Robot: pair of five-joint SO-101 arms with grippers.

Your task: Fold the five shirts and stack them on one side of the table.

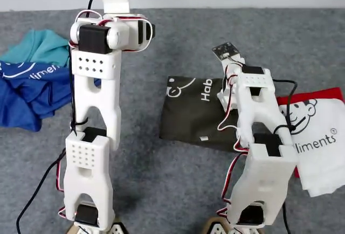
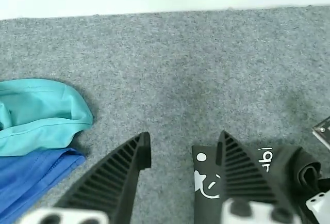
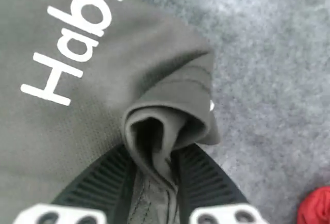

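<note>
1. Black shirt [image 1: 191,112] lies mid-tabletop [image 1: 178,191], well right of the teal shirt [image 1: 40,48] and blue shirt [image 1: 27,96].
2. Left gripper [image 2: 184,140] fingers are spread apart and empty, with the black shirt's corner near one finger.
3. Right gripper [image 3: 154,154] fingers pinch the black shirt's bunched edge.

Left arm [image 1: 91,137]: stood extended well forward from its base, its segments nearly in one line and the wrist farthest out.
Left gripper [image 2: 184,139]: jaws were spread wide apart, with the ribbed fingers [image 2: 118,175] angled downward.
Right arm [image 1: 259,142]: reached a shorter way forward, with the wrist leaning toward its neighbour.
Right gripper [image 3: 154,154]: jaws were clamped close together on a bunched fold of the black shirt [image 3: 103,79].
</note>
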